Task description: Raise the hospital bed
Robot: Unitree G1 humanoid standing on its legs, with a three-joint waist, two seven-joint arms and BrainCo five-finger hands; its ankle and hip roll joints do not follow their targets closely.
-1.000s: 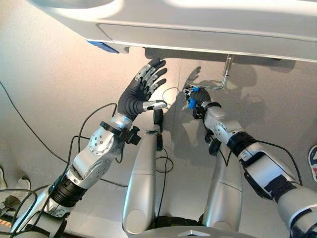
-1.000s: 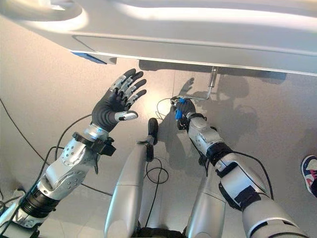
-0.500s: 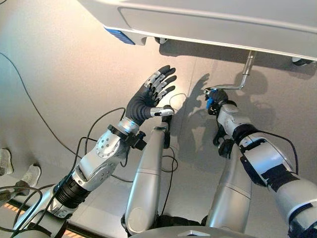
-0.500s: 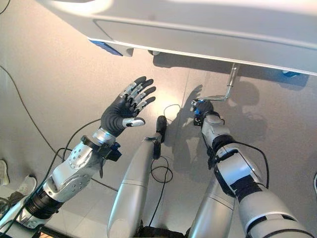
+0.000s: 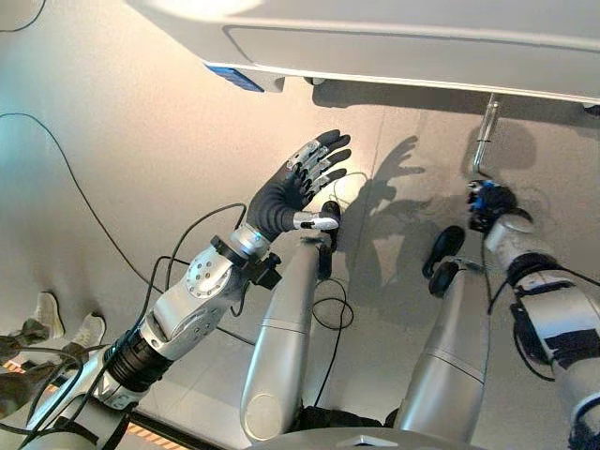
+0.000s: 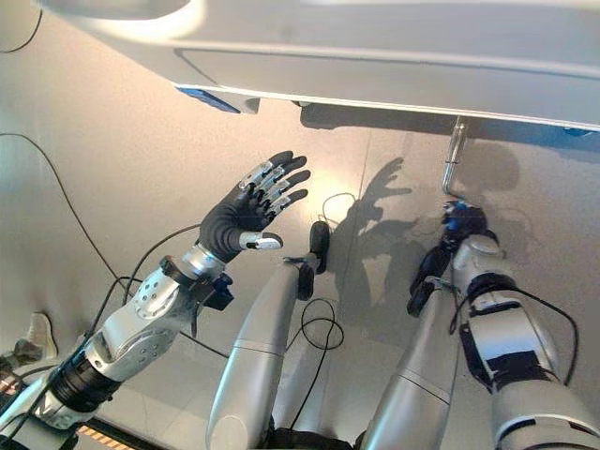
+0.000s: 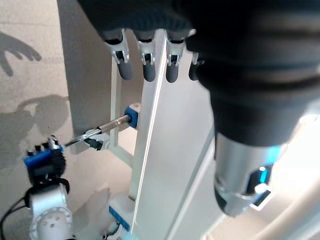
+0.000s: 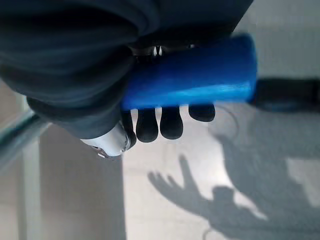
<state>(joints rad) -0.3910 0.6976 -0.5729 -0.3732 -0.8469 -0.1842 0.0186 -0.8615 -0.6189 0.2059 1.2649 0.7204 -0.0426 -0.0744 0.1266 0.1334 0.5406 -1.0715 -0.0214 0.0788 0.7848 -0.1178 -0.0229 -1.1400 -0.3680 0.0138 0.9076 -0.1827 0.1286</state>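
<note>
In front, the pale outer face of the hospital bed's end board spans the far part of both eye views, with a small blue label patch (image 5: pixel 234 78) at its near edge toward the robot's left. From under the frame on the robot's right, a silver crank rod (image 5: pixel 485 136) comes down toward the robot and ends in a blue crank handle (image 8: pixel 192 72). The right hand (image 5: pixel 488 202) is wrapped round that blue handle: in the right wrist view its dark-tipped fingers (image 8: pixel 161 122) curl over the blue cylinder and hold it tight. The left wrist view shows the same rod (image 7: pixel 107 126) running from a blue fitting (image 7: pixel 132 112) on the bed's white frame out to the clenched right hand (image 7: pixel 44 162).

The left hand (image 5: pixel 292 185) hangs in the air in front of the bed's edge, well apart from the crank, fingers straight and spread, thumb out to the side, touching nothing.

On the grey floor (image 5: pixel 122 141) a thin black cord (image 5: pixel 70 173) trails along the robot's left side. At the lower left edge of the eye views stands a person's pair of pale shoes (image 5: pixel 66 330). Nothing lies between the right hand and the crank.
</note>
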